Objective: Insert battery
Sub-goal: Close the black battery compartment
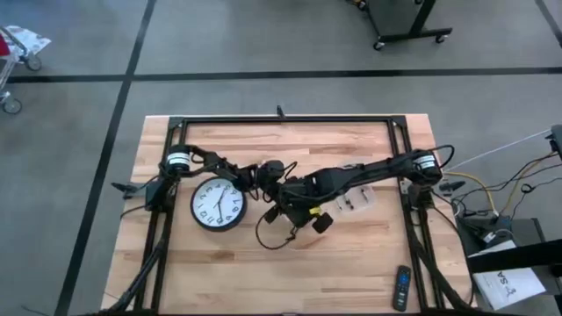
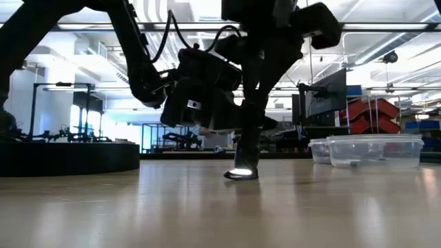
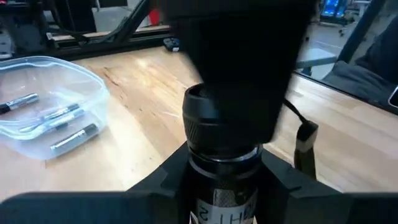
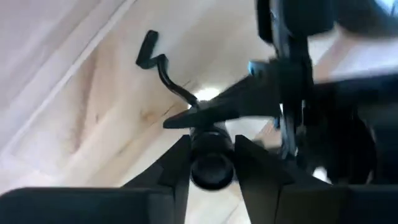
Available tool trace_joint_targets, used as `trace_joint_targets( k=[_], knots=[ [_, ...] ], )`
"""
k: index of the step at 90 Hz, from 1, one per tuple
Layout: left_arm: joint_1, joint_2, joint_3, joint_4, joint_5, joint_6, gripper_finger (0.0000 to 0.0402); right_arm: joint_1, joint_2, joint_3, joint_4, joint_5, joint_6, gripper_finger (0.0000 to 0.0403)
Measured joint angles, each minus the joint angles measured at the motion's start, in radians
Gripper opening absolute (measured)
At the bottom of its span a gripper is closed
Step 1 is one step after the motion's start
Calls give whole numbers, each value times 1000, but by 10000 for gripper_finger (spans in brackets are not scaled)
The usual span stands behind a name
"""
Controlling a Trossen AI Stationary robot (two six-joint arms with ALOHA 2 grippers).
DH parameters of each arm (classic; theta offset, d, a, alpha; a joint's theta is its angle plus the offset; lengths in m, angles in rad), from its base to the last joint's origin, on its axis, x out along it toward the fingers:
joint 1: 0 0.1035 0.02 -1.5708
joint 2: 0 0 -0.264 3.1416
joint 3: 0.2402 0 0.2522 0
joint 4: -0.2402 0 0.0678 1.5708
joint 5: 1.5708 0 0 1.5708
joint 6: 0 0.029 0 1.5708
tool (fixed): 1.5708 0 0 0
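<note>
Near the table's (image 1: 351, 263) front right corner lies a remote (image 1: 401, 288). Farther in, around mid-table, the right gripper (image 4: 211, 144) pinches a dark cylindrical flashlight (image 4: 211, 167) between its two fingers. The left gripper (image 3: 222, 160) meets it there with its fingers pressed to either side of the same flashlight, which is held low over the wood. Toward the left edge beside them lies a round clock (image 1: 219, 204), and toward the right edge sits a clear tub (image 1: 358, 200) holding spare batteries (image 3: 71, 138).

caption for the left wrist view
Left gripper grips a black flashlight on the table; battery box sits nearby.
</note>
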Motion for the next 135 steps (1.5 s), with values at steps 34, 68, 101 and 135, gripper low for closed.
trace_joint_targets(
  k=[34, 68, 101, 135],
  knots=[
    [-4, -1, -5, 18, -84, -7, 95, -5, -1, -5, -30, -13, 198, 200],
    [-3, 4, -88, 213, -182, -56, 95, -14, -2, -4, 9, 31, 229, 191],
    [-26, 6, -91, 236, -126, -73, 98, -13, 25, -12, 35, 21, 126, 131],
    [-34, 6, -90, 208, -99, -51, 118, 0, 22, -11, 50, 17, -12, 49]
  ],
)
